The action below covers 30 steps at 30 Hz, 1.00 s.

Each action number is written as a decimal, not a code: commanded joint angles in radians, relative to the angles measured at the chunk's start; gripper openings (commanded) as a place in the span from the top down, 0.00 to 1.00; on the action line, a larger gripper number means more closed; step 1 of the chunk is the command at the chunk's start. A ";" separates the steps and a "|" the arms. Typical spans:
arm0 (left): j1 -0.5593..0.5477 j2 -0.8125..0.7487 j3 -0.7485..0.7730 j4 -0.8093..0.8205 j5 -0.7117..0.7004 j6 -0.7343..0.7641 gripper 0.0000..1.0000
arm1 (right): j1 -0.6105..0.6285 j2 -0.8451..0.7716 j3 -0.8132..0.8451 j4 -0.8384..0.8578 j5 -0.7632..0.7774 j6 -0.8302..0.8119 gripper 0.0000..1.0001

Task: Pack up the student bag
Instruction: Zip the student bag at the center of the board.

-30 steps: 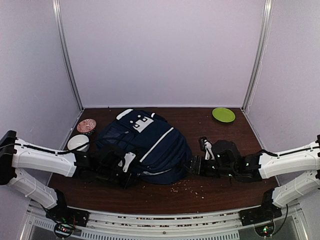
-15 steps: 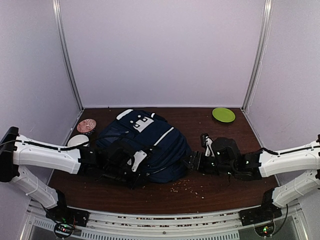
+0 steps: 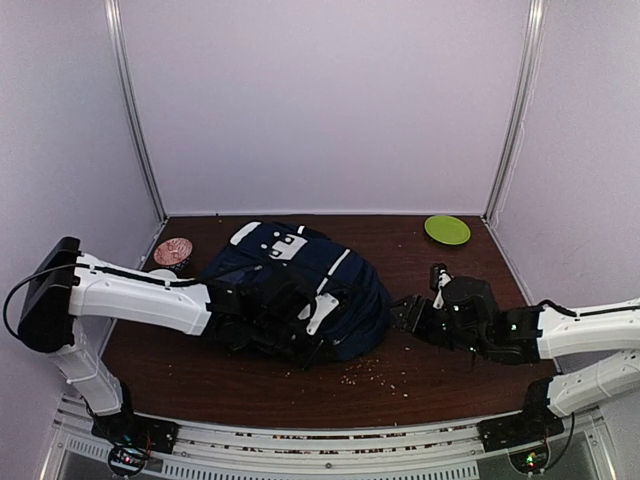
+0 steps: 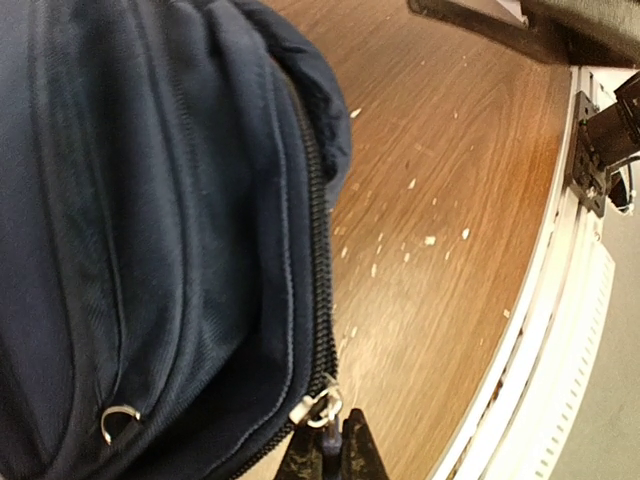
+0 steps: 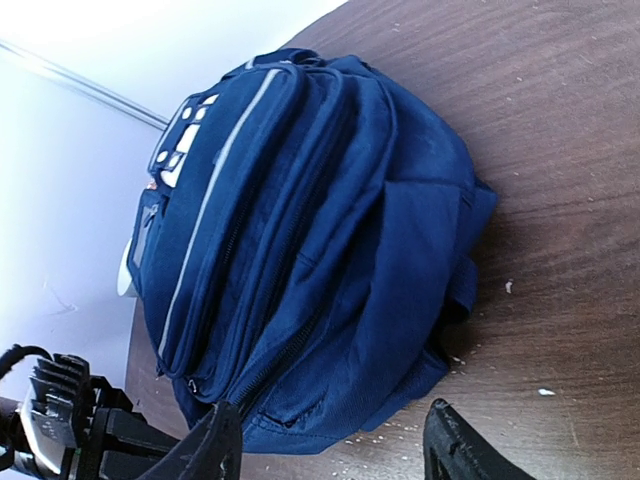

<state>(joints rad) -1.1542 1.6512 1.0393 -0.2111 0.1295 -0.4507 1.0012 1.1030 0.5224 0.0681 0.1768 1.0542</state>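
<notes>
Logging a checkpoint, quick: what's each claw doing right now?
Left claw: closed, pinching the silver metal zipper pull of the large navy-blue fabric backpack.
Right claw: open, holding nothing.

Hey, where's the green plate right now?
In the top view, the green plate sits alone in the far right corner of the table, well to the right of the student bag.

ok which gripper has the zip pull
The left gripper, shut on the zip pull of the student bag; the right gripper is open, holding nothing.
</notes>
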 commanded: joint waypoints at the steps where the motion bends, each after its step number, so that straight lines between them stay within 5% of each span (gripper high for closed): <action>1: -0.033 0.065 0.145 0.137 0.109 0.060 1.00 | -0.005 -0.023 -0.041 -0.024 0.048 0.030 0.39; 4: -0.033 0.123 0.215 0.129 0.118 0.066 1.00 | -0.005 -0.041 -0.066 -0.018 0.046 0.029 0.38; 9: -0.035 0.142 0.257 0.096 0.130 0.074 0.54 | -0.006 -0.071 -0.056 -0.061 0.029 -0.038 0.38; 13: -0.039 0.054 0.205 0.046 0.110 0.078 0.35 | -0.006 -0.095 -0.038 -0.108 0.006 -0.117 0.38; 21: -0.039 -0.239 -0.014 -0.052 -0.078 0.052 0.16 | 0.056 -0.007 0.026 -0.103 -0.057 -0.211 0.39; 30: -0.001 -0.385 -0.137 -0.105 -0.329 -0.008 0.15 | 0.144 0.251 0.195 -0.099 -0.054 -0.268 0.47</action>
<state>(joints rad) -1.1683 1.3056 0.9394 -0.3042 -0.0784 -0.4229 1.1313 1.2938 0.6842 -0.0338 0.1139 0.8223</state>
